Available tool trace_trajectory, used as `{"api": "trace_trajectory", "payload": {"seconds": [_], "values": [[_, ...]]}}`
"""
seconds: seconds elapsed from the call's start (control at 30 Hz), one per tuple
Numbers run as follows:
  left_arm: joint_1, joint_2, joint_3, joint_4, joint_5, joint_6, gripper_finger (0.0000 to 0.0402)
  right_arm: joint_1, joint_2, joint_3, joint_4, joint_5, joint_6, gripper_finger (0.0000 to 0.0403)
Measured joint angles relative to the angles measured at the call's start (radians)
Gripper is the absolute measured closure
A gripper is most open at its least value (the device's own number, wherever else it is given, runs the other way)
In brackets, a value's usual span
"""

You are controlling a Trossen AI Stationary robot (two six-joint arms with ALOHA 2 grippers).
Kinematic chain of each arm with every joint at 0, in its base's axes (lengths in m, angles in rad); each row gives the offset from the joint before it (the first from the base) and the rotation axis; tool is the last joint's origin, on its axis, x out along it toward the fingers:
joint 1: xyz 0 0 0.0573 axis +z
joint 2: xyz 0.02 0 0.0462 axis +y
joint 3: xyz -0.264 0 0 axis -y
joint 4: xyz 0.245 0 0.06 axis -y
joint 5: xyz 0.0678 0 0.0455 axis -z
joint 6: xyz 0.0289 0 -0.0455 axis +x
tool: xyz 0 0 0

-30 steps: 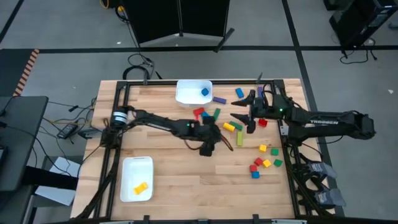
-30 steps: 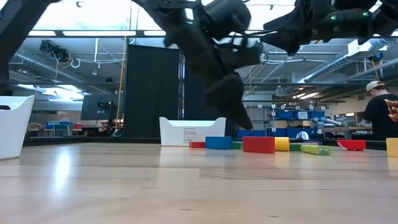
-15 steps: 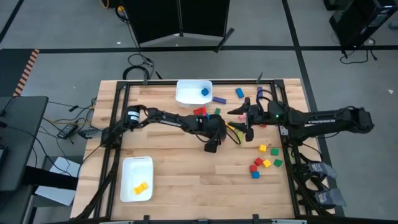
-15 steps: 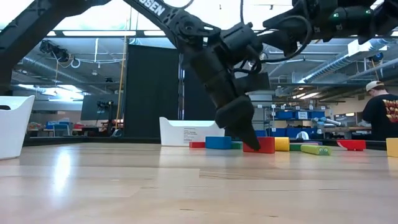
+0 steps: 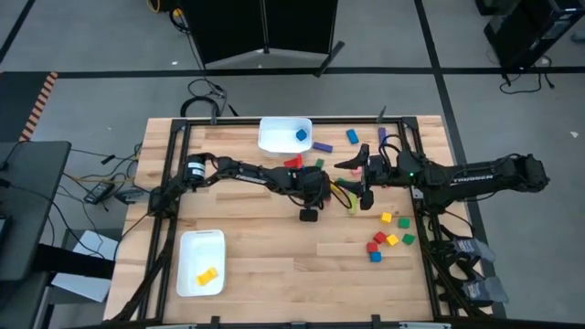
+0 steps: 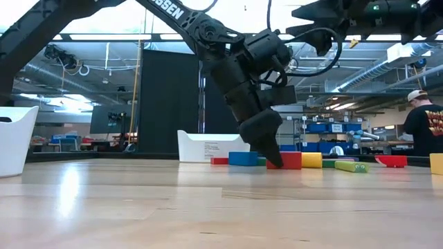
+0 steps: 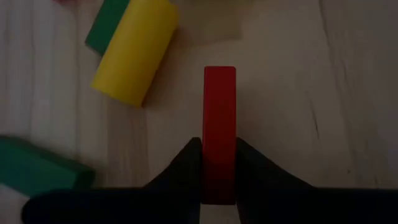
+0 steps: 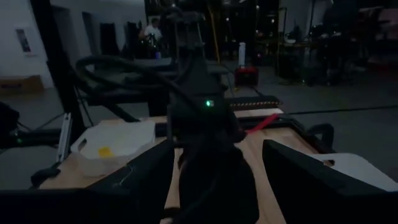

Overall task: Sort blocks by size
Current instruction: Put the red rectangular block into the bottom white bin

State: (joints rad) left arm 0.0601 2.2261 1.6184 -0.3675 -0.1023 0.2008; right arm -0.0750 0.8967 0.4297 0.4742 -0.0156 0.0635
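Note:
A red bar block [image 7: 219,106] lies flat on the wooden table at its middle; in the low view this red bar [image 6: 294,160] sits beside a yellow block [image 6: 313,160]. My left gripper [image 7: 219,163] stands over the bar's end, shut on it; from above, the left gripper [image 5: 315,189] hides the bar. My right gripper [image 5: 354,180] hovers open just to the right of it, above the table, with nothing between its fingers. Other blocks lie scattered around: a red one [image 5: 292,162], a green one [image 5: 320,164] and little cubes [image 5: 386,238]. My left gripper pinches the red bar's two long sides at its end [image 7: 219,155] between the two fingers. The fingers come from above, pointing down, and the bar runs out lengthwise from between them. The bar lies flat on the table.
A yellow cylinder [image 7: 134,56] and green blocks [image 7: 37,174] lie close beside the red bar. A white tray [image 5: 274,144] with a blue block stands at the far edge. Another white tray [image 5: 187,251], at the near left, holds a yellow block. A person [image 6: 426,124] stands in the room behind.
My left gripper has moved a little toward the far edge and come down to the table, so that its fingers now stand at the red bar. The bar has stayed where it was. My right gripper has moved a little sideways, at the same height.

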Motion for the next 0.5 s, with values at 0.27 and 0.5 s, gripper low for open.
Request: {"api": "trace_trajectory", "payload": {"seconds": [0.27,0.5], "values": [[-0.075,-0.107,-0.002,-0.085,-0.093,-0.081,0.0339,0.046,0.000,0.001,0.107,-0.001,0.005,0.0147],[-0.213,-0.356,-0.174,-0.030,-0.156,-0.174,0.0339,0.115,-0.002,0.002,0.247,-0.057,-0.023,0.0147]]}}
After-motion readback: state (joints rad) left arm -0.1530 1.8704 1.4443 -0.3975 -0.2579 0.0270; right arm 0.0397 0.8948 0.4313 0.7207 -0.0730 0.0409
